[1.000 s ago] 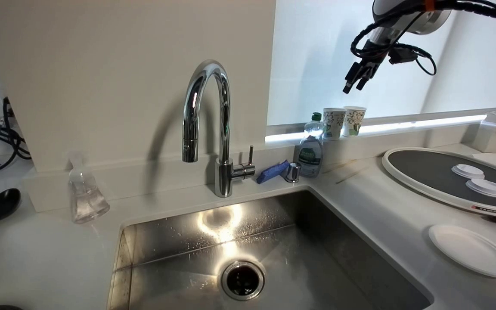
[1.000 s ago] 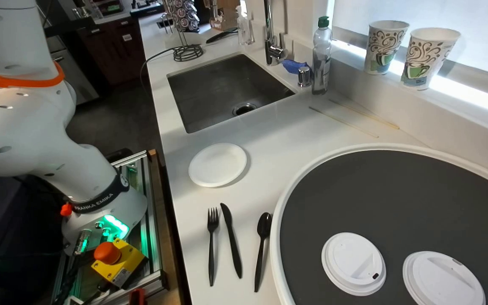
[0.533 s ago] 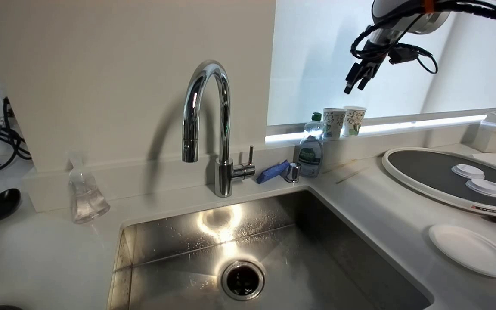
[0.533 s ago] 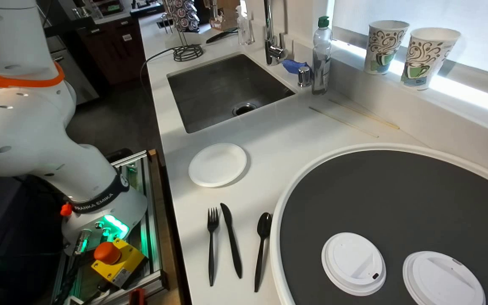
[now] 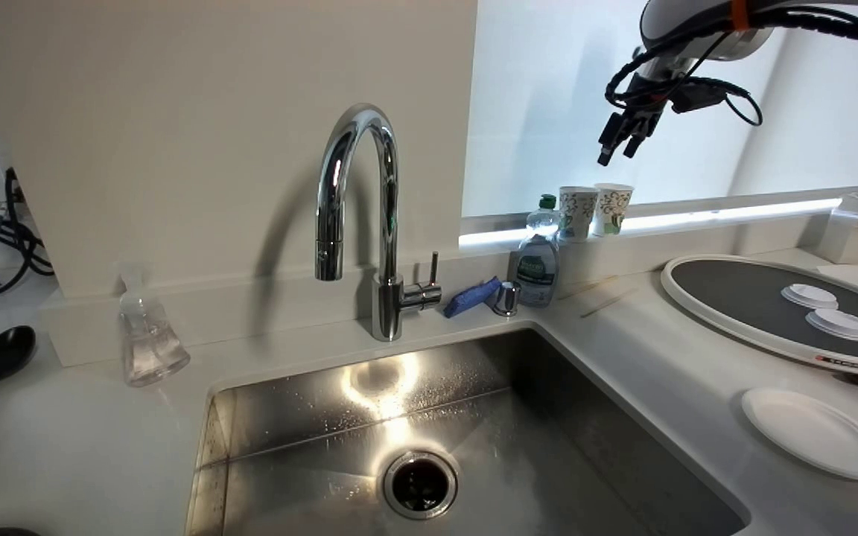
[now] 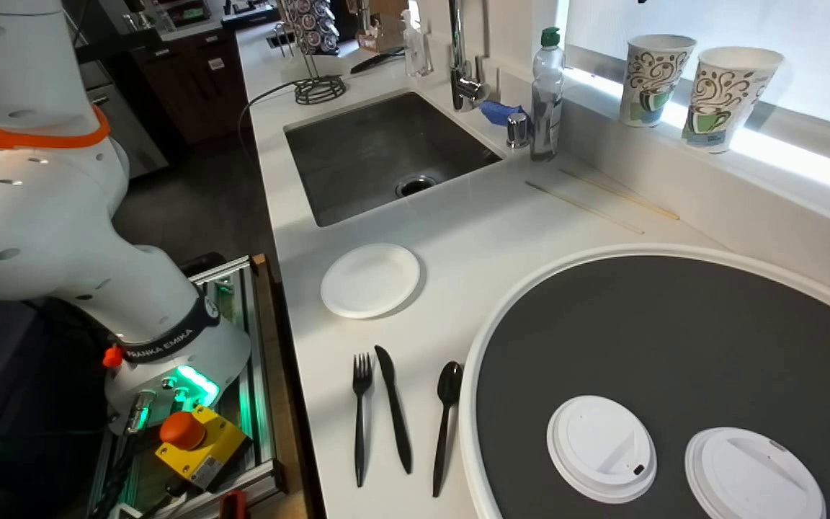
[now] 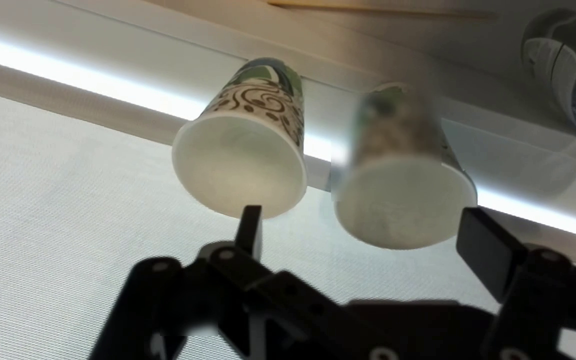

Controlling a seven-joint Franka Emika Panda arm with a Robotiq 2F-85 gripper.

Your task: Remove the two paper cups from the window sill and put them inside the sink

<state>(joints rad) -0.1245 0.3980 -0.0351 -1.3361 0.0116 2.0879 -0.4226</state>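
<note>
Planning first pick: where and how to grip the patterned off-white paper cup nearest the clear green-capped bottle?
Probably across the wall just below the rim, from above: the cup stands upright and flares toward its mouth, so it shouldn't slip through the black pincer.

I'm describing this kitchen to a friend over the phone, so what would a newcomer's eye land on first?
Probably the tall arched chrome faucet standing beside the sink. Next, the two patterned paper cups upright on the brightly lit window sill, with the open end effector hanging higher than their rims. Then the orange button on its yellow box beside the white arm's base.
</note>
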